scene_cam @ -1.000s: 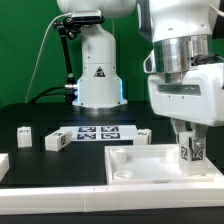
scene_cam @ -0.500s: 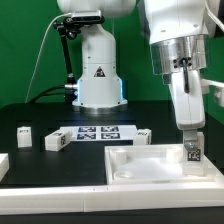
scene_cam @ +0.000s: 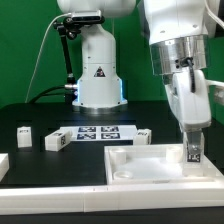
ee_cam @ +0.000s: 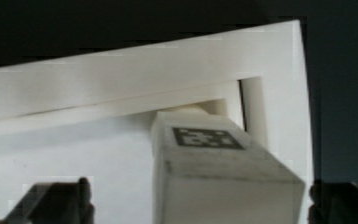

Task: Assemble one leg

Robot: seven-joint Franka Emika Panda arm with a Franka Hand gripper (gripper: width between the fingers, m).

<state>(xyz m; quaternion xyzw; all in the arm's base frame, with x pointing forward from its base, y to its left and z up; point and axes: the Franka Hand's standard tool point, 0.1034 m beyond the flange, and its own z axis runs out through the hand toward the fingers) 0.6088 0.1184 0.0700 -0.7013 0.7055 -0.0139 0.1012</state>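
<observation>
One leg stands upright, long axis vertical, between the open jaws over the tray's near corner on the exterior view's right. Farther left, spare blocks lie on the counter. Since a second ago, the arm has turned and released the leg.

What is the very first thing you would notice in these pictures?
The big white robot arm's gripper reaches down at the exterior view's right, open around a small white plastic block with a black-and-white tag, the leg, upright in the corner of the large white square tray-like part. More small tagged white blocks lie on the black table, beside the flat marker board.
</observation>
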